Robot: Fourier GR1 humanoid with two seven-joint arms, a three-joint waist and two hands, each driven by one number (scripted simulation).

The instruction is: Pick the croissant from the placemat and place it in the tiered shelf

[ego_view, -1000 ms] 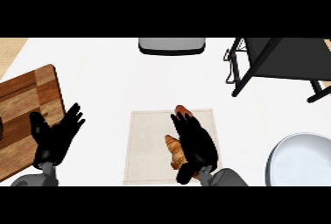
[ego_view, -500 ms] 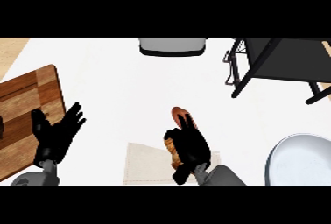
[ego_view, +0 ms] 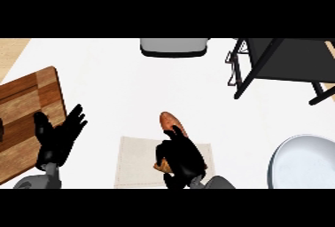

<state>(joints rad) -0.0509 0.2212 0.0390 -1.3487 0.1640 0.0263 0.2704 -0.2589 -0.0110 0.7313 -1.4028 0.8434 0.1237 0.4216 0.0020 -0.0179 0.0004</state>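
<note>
The croissant (ego_view: 171, 123) is golden brown and long. My right hand (ego_view: 181, 157) curls round its near half and hides that part, while the far tip of a long bread roll pokes out past the far edge of the beige placemat (ego_view: 134, 162). The tiered shelf (ego_view: 281, 57), a black frame with dark boards, stands at the far right, well away from the hand. My left hand (ego_view: 59, 137) rests open with fingers up at the lower left, beside the wooden board.
A wooden cutting board (ego_view: 26, 111) lies along the left edge. A grey container (ego_view: 173, 46) sits at the far middle. A large white plate (ego_view: 307, 164) lies at the lower right, close to my right forearm.
My right hand closed round the croissant and has moved left and slightly back, with the croissant still over the placemat. The view has shifted a little. The left hand stayed put.
</note>
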